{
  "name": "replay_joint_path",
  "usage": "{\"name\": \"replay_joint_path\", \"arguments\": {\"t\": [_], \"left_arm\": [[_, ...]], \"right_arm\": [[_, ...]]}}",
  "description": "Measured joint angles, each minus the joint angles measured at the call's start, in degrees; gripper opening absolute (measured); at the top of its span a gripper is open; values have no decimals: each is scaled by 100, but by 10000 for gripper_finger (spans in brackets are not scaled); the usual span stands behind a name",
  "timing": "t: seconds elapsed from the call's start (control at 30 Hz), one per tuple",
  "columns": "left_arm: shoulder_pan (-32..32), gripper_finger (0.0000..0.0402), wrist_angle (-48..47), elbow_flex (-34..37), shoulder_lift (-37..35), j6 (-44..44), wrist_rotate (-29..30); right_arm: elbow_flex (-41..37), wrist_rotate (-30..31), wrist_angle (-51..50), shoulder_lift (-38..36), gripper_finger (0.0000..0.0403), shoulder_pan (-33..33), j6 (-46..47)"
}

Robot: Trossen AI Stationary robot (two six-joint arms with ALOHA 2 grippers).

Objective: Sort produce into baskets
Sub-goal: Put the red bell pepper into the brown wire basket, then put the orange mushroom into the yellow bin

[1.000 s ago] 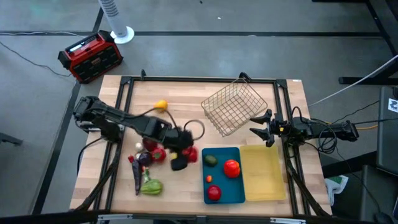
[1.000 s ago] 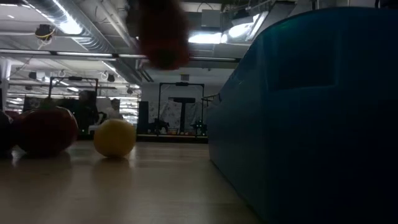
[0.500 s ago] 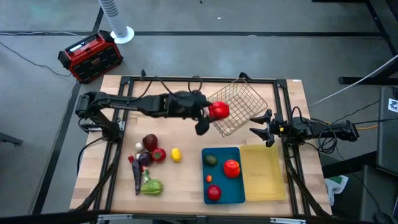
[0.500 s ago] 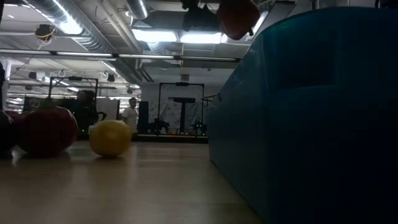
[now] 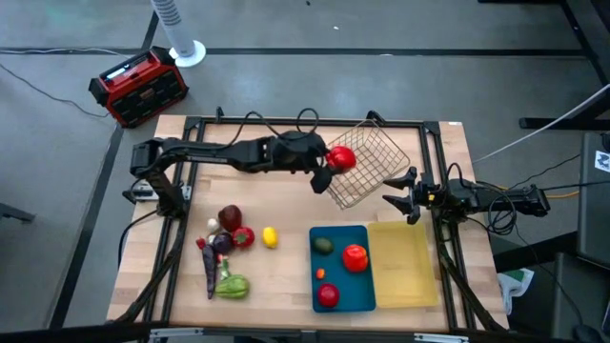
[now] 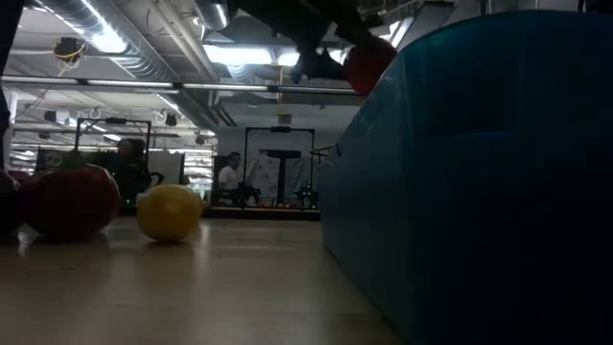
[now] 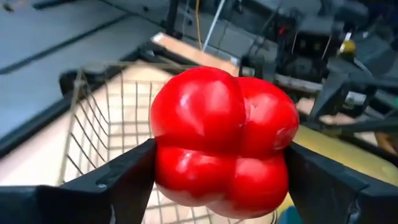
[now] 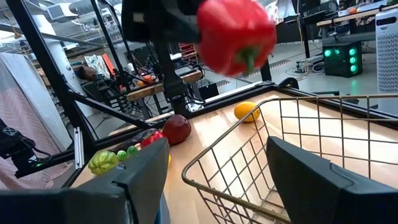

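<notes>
Gripping the red pepper (image 5: 342, 158), the left pincer (image 5: 329, 167) has reached the wire basket's (image 5: 367, 170) rim.

A wooden table (image 5: 286, 286) carries a wire basket (image 5: 367, 171), blue tray (image 5: 367, 295), yellow tray (image 5: 405, 267), a lemon (image 5: 270, 236) and mixed produce (image 5: 224, 252) at left

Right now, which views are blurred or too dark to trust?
Low view: backlit by ceiling lights, the blue rectangular tray is nearly a silhouette. Left wrist view: glare spots on the glossy red bell pepper. Right wrist view: the pepper is motion-blurred. High view: evenly lit, sharp.
</notes>
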State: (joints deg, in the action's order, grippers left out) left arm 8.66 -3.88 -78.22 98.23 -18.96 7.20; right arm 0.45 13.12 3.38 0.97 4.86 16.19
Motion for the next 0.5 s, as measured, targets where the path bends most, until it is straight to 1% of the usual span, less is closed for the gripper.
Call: {"name": "replay_joint_path", "arguments": {"t": [0.07,0.27,0.37,0.5], "left_arm": [[50,333,2,0,108,8,-161],[211,378,-15,0,313,253,-364],[296,389,-2,0,307,514,-398],[400,392,-208,2,177,788,-395]], "right_arm": [[1,7,-1,1,269,-2,0],[0,-9,-2,2,269,0,0],[2,27,-2,0,269,-2,0],[1,27,-1,1,269,-1,0]]}}
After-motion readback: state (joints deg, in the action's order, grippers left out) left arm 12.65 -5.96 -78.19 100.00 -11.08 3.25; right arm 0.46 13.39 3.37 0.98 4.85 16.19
